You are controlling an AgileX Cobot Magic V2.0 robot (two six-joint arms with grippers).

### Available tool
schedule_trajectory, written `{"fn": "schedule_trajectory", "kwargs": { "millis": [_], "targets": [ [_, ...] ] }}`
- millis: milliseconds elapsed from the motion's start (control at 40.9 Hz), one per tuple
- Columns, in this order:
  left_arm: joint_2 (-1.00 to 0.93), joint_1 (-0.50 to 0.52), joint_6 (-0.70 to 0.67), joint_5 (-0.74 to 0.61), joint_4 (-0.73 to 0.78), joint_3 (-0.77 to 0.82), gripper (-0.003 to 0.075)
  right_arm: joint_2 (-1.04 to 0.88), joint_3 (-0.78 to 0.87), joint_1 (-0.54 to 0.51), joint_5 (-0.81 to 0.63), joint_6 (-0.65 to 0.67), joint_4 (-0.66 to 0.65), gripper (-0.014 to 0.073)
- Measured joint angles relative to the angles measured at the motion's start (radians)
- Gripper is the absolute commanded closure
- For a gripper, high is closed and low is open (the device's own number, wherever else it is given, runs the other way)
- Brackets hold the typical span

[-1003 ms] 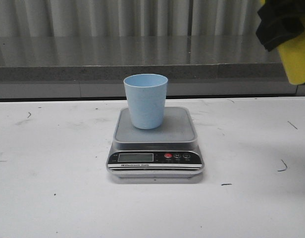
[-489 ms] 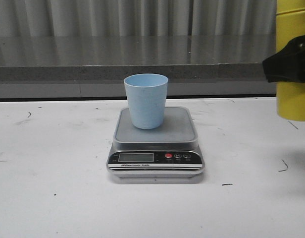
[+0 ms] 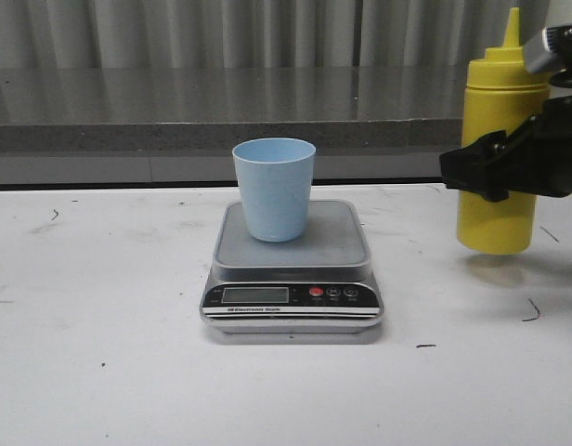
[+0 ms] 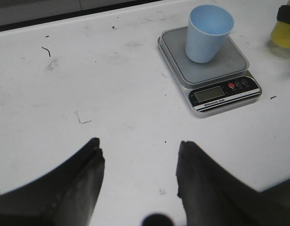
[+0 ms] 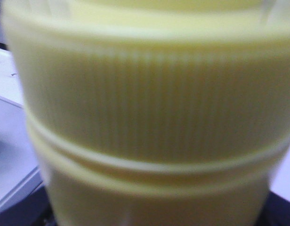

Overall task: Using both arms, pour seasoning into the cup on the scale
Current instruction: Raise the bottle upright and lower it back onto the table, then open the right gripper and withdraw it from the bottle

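Note:
The light blue cup [image 3: 274, 189] stands upright on the grey platform of the silver scale [image 3: 346, 249] at the table's middle; both also show in the left wrist view, cup [image 4: 208, 33] on scale [image 4: 229, 63]. My right gripper [image 3: 495, 165] is shut on the yellow seasoning bottle [image 3: 498, 218], upright at the right, its base at or just above the table. The bottle [image 5: 149, 117] fills the right wrist view, hiding the fingers. My left gripper [image 4: 138, 160] is open and empty over bare table, well short of the scale.
A grey ledge [image 3: 221, 135] and a corrugated metal wall run along the back of the white table [image 3: 100, 353]. The bottle's yellow base [image 4: 286, 35] shows at the edge of the left wrist view, beyond the scale.
My right gripper has come down and leftward with the bottle, from the top right corner to table level beside the scale. The cup and scale have not moved.

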Motion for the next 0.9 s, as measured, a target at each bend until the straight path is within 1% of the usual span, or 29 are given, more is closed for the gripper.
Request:
{"fn": "schedule_trajectory", "kwargs": {
  "millis": [318,367,391,538,611,734,905],
  "targets": [
    [0.000,0.000,0.000,0.000,0.000,0.000,0.0364,0.136,-0.097,0.000,-0.020,-0.002,0.016,0.0278],
    [0.000,0.000,0.000,0.000,0.000,0.000,0.0364,0.148,-0.105,0.000,-0.031,-0.002,0.023,0.0256],
    [0.000,0.000,0.000,0.000,0.000,0.000,0.0364,0.151,-0.107,0.000,-0.033,-0.002,0.028,0.0229],
    [0.000,0.000,0.000,0.000,0.000,0.000,0.0364,0.155,-0.108,0.000,-0.038,-0.002,0.032,0.0008],
    [0.000,0.000,0.000,0.000,0.000,0.000,0.0364,0.155,-0.108,0.000,-0.042,-0.002,0.034,-0.0062],
    [0.000,0.000,0.000,0.000,0.000,0.000,0.0364,0.154,-0.108,0.000,-0.046,-0.002,0.038,-0.0069],
    [0.000,0.000,0.000,0.000,0.000,0.000,0.0364,0.100,-0.076,0.000,-0.006,-0.002,0.038,-0.0069]
  ]
}}
